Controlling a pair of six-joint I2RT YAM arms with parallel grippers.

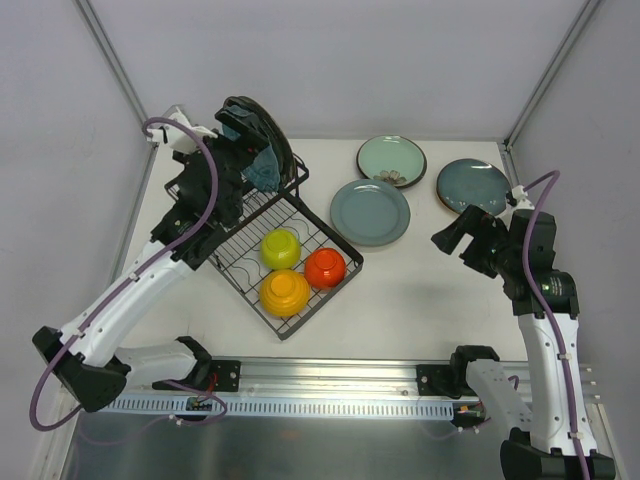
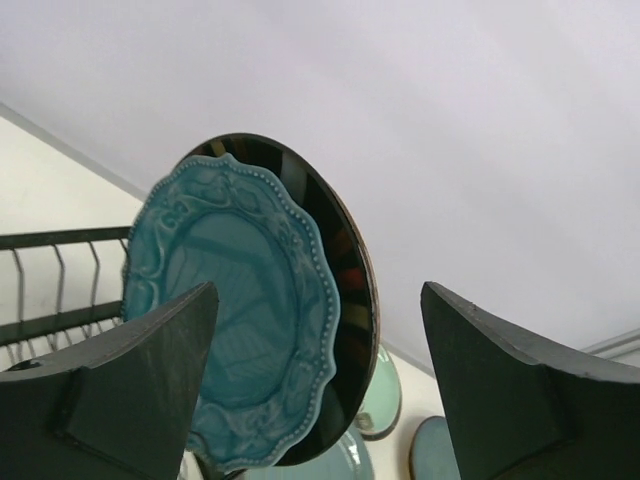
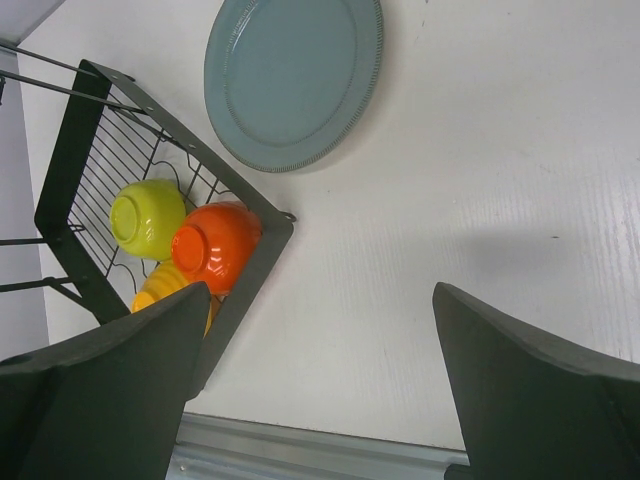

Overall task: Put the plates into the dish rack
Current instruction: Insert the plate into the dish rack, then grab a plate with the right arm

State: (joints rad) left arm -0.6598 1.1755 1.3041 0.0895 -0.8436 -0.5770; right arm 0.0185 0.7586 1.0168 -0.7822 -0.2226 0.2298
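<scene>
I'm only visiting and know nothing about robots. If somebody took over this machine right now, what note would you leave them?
Left gripper: fingers open, holding nothing, up at the raised end of the dish rack.
Right gripper: fingers open, empty, hovering over the table.
Done: the scalloped teal plate and a dark plate stand upright in the rack's slots.
To do: the mint green plate, grey-blue plate and dark teal plate lie flat on the table, waiting to be loaded.
Three small bowls sit in the rack's lower basket; they are not part of the job.
</scene>
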